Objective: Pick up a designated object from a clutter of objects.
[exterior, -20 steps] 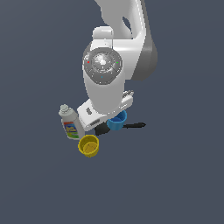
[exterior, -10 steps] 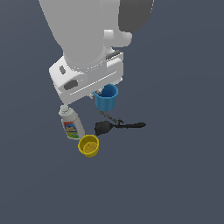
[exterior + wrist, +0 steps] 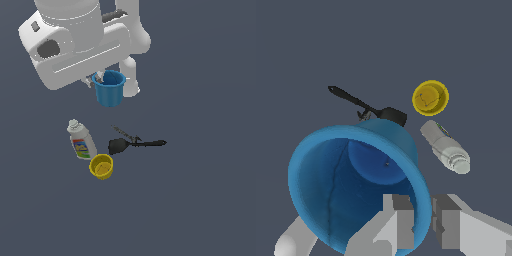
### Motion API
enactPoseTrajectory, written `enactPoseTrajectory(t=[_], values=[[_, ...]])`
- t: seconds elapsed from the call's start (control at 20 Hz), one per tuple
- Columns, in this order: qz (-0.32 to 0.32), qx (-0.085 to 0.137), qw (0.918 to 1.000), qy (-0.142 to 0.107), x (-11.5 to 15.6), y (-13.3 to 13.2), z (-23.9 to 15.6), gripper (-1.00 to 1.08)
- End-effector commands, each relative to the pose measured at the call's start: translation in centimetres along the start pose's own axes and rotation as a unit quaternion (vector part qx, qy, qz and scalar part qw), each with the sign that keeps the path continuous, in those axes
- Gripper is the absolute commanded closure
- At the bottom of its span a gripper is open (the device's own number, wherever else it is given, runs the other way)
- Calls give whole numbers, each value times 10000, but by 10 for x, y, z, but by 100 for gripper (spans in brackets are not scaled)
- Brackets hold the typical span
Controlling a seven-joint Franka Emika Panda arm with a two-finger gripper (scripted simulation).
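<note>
The blue cup (image 3: pixel 110 91) hangs in the air under the white arm, well above the other items. My gripper (image 3: pixel 98 78) is shut on its rim; in the wrist view the gripper (image 3: pixel 423 220) has one finger inside the blue cup (image 3: pixel 356 170) and one outside its wall. Below lie the rest of the clutter: the white bottle (image 3: pixel 81 140) with a colourful label, the yellow cup (image 3: pixel 101 166) and the black long-handled utensil (image 3: pixel 134 145). They also show in the wrist view: bottle (image 3: pixel 446 147), yellow cup (image 3: pixel 430 97), utensil (image 3: pixel 368 107).
The items rest on a plain dark grey surface (image 3: pixel 200 200). The arm's white body (image 3: pixel 75 40) fills the upper part of the exterior view toward its left.
The arm has risen with the blue cup in its gripper, lifting it up and away from the bottle, yellow cup and utensil, which stayed in place.
</note>
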State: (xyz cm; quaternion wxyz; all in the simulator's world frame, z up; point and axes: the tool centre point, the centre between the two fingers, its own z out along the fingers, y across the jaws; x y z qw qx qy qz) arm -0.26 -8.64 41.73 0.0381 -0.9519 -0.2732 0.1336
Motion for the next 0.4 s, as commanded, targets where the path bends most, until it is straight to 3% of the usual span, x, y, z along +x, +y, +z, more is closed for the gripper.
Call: enactPoseTrajectory(t=[0.0,0.35], values=[[-3,-3,10000,2,-6,1,-11,108],[-5,-6,10000,1,-11,3,-21,108]])
